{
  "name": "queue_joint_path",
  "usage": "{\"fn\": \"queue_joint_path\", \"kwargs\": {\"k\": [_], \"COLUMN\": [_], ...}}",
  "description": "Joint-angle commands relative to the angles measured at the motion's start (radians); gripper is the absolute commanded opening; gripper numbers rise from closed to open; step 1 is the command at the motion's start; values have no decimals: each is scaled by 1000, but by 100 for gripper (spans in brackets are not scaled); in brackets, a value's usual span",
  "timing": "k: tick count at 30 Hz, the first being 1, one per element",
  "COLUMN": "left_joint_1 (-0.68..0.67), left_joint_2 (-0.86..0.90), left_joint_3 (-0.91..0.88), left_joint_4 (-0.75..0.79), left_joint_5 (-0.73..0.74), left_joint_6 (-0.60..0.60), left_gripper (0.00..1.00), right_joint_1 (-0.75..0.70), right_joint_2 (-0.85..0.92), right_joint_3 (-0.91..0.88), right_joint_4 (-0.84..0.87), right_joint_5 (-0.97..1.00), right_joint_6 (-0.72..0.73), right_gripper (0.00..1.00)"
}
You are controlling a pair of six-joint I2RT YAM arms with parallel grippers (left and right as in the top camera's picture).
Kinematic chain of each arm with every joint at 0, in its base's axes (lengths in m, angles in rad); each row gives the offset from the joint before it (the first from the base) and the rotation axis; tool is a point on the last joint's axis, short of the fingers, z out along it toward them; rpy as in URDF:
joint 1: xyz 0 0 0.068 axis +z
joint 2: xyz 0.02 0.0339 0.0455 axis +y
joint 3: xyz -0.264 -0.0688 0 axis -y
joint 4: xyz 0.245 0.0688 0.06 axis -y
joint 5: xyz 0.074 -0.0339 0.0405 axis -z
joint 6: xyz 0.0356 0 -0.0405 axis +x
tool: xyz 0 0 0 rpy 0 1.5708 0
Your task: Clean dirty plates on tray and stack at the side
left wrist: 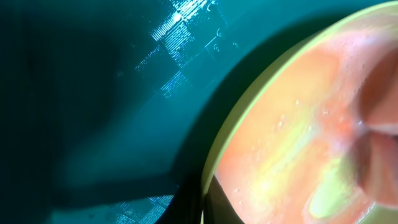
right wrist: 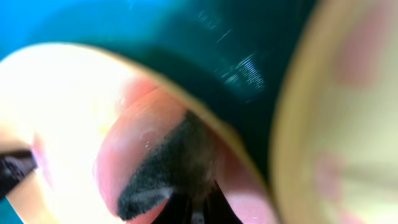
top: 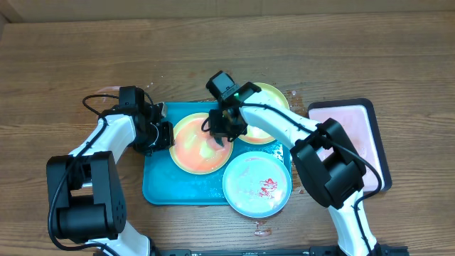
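Note:
On the teal tray (top: 158, 190) lie three plates. A yellow-green plate (top: 193, 151) is smeared orange-red all over. My left gripper (top: 166, 135) is shut on its left rim, and the left wrist view shows that rim (left wrist: 214, 155) between the dark fingers (left wrist: 186, 208). My right gripper (top: 225, 130) is shut on a pink sponge (right wrist: 140, 146) with a dark scouring face, pressed on this plate (right wrist: 56, 112). A second yellow-green plate (top: 274, 107) lies partly under the right arm. The pale blue plate (top: 256, 186) with red smears sits at the front right, overhanging the tray's rim.
A pink tray with a black rim (top: 359, 139) lies to the right of the teal tray. Bare wooden table (top: 71, 57) surrounds both. A small wet spot (top: 261, 229) marks the wood in front of the blue plate.

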Motion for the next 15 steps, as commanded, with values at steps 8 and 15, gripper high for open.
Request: {"fn": "queue_joint_path", "kwargs": {"k": [8,15], "left_joint_1": [-2,-2], "left_joint_2": [40,40], "left_joint_3": [-21,-21], "left_joint_4": [10,10], "left_joint_5": [-22,-22], "left_joint_6": [-22,-23], "left_gripper": [4,4], "right_joint_1": [140,105], "right_joint_2": [2,-77], "right_joint_3": [-24,6], "right_joint_4": [-27,-56], "right_joint_5": [10,129], "right_joint_6": [-101,-98], "right_gripper": [4,4]}}
